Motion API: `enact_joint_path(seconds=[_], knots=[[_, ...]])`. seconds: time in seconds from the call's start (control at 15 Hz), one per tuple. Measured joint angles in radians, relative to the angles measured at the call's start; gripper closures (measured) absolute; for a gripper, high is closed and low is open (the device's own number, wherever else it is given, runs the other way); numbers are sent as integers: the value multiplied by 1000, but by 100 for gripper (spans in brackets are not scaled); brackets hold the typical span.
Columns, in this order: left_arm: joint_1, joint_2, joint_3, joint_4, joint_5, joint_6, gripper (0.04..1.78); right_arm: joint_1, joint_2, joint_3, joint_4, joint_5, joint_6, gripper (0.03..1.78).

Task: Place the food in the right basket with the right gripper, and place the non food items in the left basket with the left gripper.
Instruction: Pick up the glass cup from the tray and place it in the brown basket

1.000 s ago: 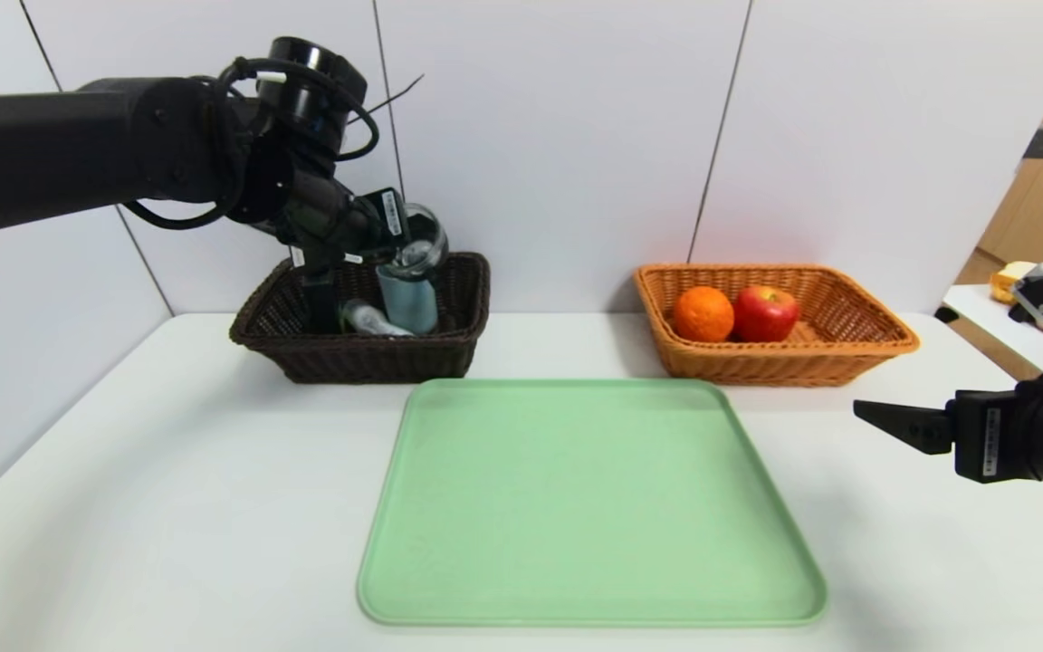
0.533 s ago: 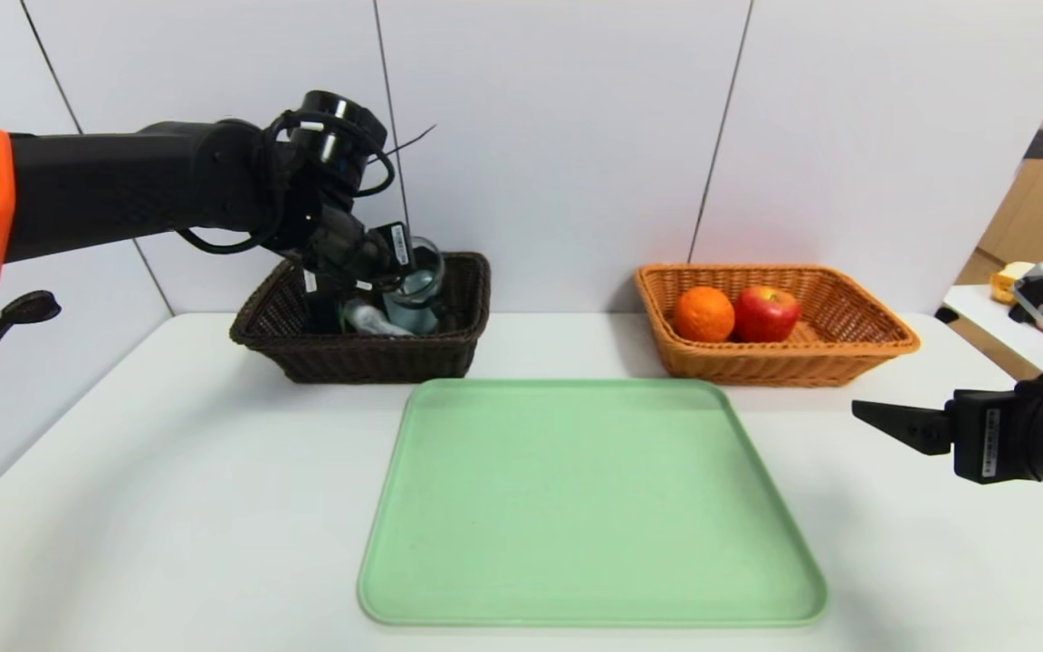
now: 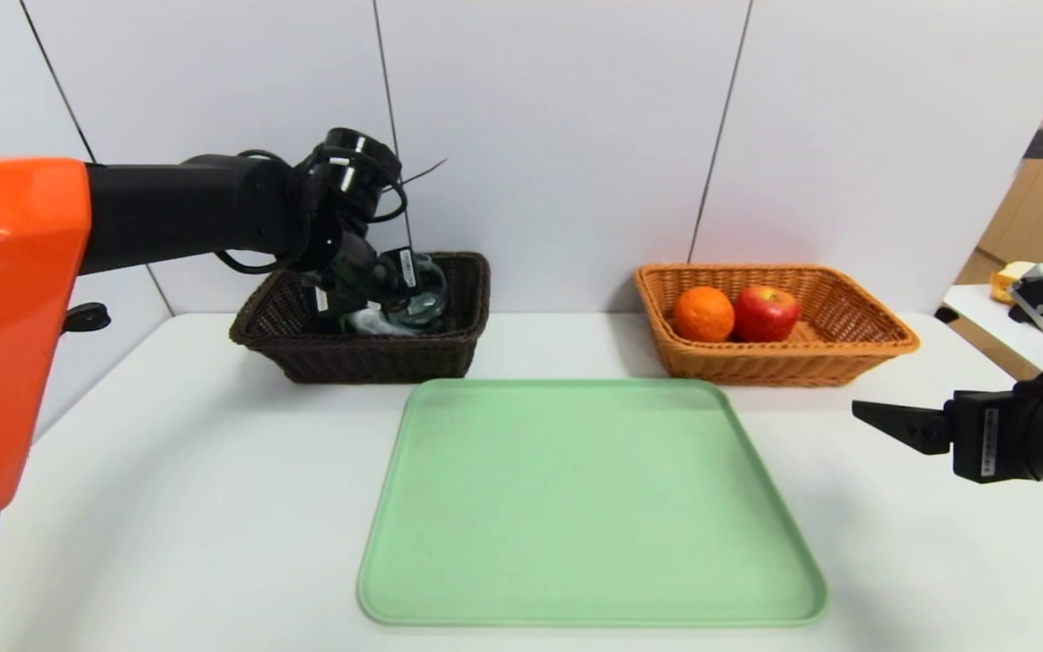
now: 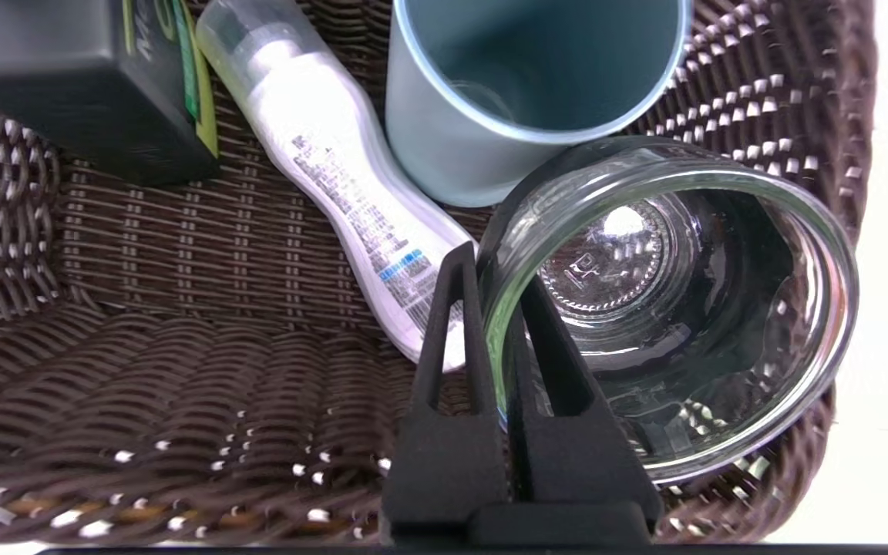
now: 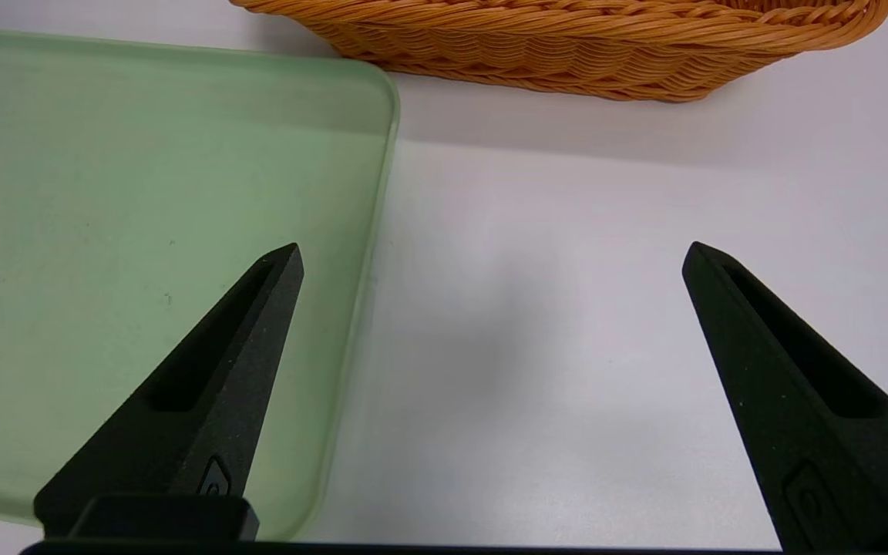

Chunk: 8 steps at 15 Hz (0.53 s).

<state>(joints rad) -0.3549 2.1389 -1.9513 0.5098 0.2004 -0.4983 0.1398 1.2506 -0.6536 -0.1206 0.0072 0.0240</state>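
Lowering now deeper into the dark basket (image 3: 368,358) than a second ago, left gripper (image 4: 490,277) still pinching the wall of the glass jar (image 4: 667,308), one finger inside, one outside. Resting just beside: blue cup (image 4: 521,92), white bottle (image 4: 336,177), dark box (image 4: 82,77). Meaning only the release remaining, probably. Hiding the jar's base contact; right gripper (image 5: 490,262) idling spread wide beside the green tray (image 5: 105,193).
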Motion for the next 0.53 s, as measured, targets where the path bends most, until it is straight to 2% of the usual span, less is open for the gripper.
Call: enact_joint_path(seconds=[0.53], knots=[[2, 40, -1, -14, 4, -8, 172, -10, 1, 3, 1, 3, -1, 11]])
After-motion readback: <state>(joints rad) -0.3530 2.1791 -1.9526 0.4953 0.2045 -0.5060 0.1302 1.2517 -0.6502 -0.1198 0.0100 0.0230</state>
